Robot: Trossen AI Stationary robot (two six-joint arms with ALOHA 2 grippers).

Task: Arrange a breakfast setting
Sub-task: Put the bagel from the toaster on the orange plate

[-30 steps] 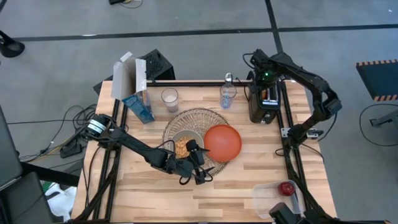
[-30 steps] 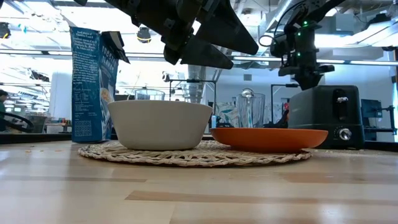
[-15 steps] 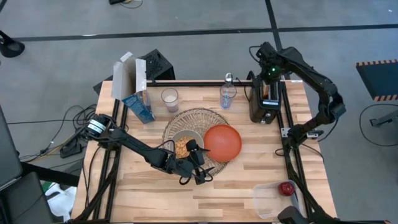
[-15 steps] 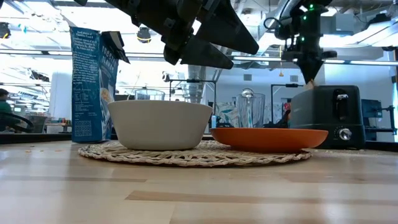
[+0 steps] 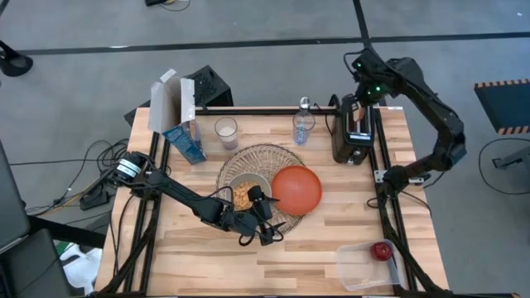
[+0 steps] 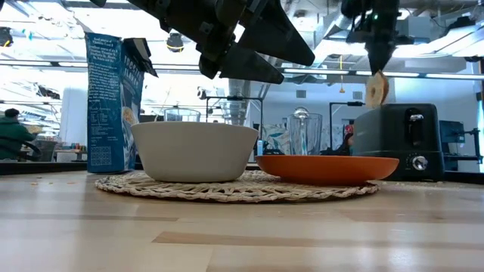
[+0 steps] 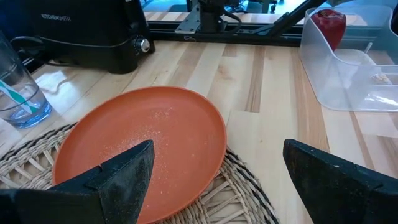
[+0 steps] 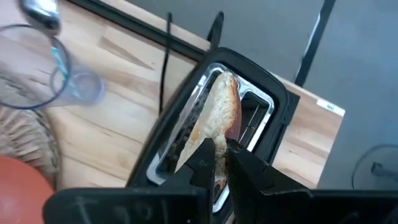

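**Bagel pinched above toaster, left arm idle over mat**

Table (image 5: 331,215) of pale wood planks carries everything. Woven mat (image 5: 286,157) sits mid-table, round, with the grey bowl (image 5: 246,192) and orange plate (image 5: 296,189) both on it, side by side and touching or nearly so. Bowl has cereal in it per the high view. Plate is bare, a few crumbs on it in the left wrist view (image 7: 140,146).

Black toaster (image 5: 351,136) stands at the far right edge of the table, well apart from the mat. Blue-and-white cereal box (image 5: 184,136) stands open at the far left, a glass (image 5: 225,131) just beside it. Another clear glass (image 5: 304,124) sits between that glass and toaster.

Clear plastic container (image 5: 364,263) at the near right corner holds the red apple (image 5: 380,250), upright against one wall.

Right gripper (image 8: 219,155) is above the toaster, fingers clamped on the bagel (image 6: 374,88) at its upper edge. Bagel hangs on edge, clear of the toaster top in the low view; right wrist view shows it lined up over a slot.

Left gripper (image 5: 267,217) hovers over the near rim of the mat just beside the bowl, fingers spread wide, nothing between them.

Spoon: in the glass nearer the toaster.
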